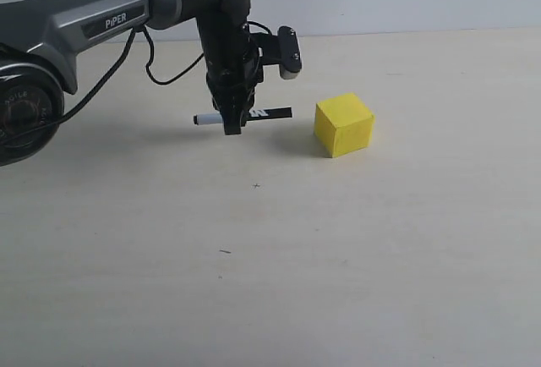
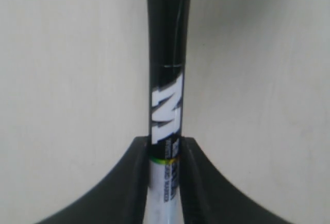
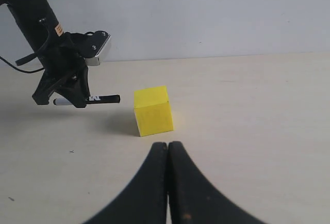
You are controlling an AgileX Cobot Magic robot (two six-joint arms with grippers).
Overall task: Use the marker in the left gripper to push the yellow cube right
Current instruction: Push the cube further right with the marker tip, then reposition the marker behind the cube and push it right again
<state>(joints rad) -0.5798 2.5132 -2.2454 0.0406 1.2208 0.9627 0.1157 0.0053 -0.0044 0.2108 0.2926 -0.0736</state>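
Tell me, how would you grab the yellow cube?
From above, pinching two opposite side faces of the yellow cube. It sits flat on the table, top uncovered, and its sides are flat and parallel. Probably pick the pair not facing the marker.

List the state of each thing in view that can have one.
left gripper: shut on the marker.
marker: held level, black end toward the yellow cube, not touching it.
yellow cube: resting on the table, free.
right gripper: shut, empty.
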